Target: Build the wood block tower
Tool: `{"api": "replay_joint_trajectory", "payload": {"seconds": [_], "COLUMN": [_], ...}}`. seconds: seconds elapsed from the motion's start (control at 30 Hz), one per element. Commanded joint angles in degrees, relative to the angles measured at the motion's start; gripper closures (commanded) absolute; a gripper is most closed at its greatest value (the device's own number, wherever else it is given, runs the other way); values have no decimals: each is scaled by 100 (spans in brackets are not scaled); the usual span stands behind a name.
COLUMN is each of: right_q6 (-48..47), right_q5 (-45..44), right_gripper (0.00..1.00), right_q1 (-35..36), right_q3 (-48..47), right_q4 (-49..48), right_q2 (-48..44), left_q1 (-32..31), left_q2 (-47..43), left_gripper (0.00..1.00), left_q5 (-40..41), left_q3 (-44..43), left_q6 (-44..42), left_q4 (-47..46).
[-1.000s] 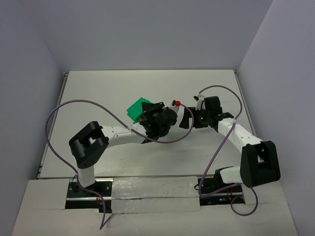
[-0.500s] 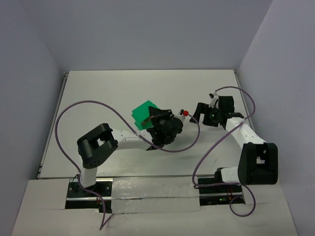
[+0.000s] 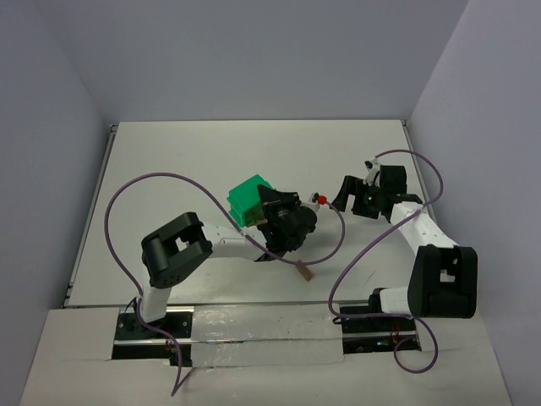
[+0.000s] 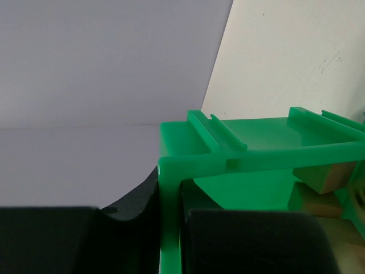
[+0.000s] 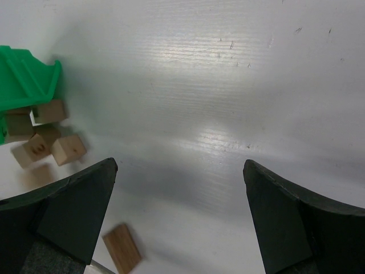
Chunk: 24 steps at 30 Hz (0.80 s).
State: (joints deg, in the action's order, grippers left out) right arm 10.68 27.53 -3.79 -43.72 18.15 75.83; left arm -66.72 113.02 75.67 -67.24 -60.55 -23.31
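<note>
My left gripper (image 4: 170, 228) is shut on the wall of the green tray (image 4: 256, 142) and holds it tilted above the table; in the top view the gripper (image 3: 272, 207) hides the tray's (image 3: 248, 198) mouth. Several tan wood blocks (image 4: 319, 178) show inside the tray. In the right wrist view several blocks (image 5: 68, 149) tumble out beside the tray's edge (image 5: 28, 80), and one blurred block (image 5: 121, 248) lies apart, low in the frame. One block (image 3: 305, 272) lies on the table near the centre. My right gripper (image 5: 178, 165) is open and empty, right of the tray (image 3: 345, 193). No tower shows.
A small red piece (image 3: 322, 200) sits between the two grippers. Purple cables (image 3: 338, 245) loop over the table from both arms. The white table (image 3: 254, 152) is walled at the back and on both sides.
My left gripper carried the tray right and nearer and tipped it; blocks spill out and one has landed near the centre. My right gripper drew back to the right.
</note>
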Motion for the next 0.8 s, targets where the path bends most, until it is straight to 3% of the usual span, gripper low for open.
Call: {"api": "replay_joint_trajectory", "payload": {"seconds": [0.0, 0.2, 0.37, 0.63, 0.73, 0.77], "right_q6": [5, 6, 6, -22, -31, -31], "right_q5": [34, 57, 35, 59, 102, 143], "right_gripper": [0, 0, 0, 0, 0, 0], "right_q1": [-34, -34, -36, -43, -34, -34], "right_q3": [-189, -189, -173, -138, -152, -159], "right_q4": [-39, -68, -66, -66, -57, -53], "right_q2": [-148, -121, -162, -271, -271, -261], "left_q1": [42, 225, 435, 1042, 1265, 1397], "left_q2": [158, 261, 383, -404, -963, -1300], "left_gripper": [100, 100, 100, 100, 100, 100], "left_q5": [-158, -172, -203, -131, -130, -141], "left_q3": [159, 692, 784, 885, 891, 829], "left_q6": [132, -2289, -3397, -2745, -2014, -1315], "left_q4": [-813, -3768, -5190, -4412, -3223, -2475]}}
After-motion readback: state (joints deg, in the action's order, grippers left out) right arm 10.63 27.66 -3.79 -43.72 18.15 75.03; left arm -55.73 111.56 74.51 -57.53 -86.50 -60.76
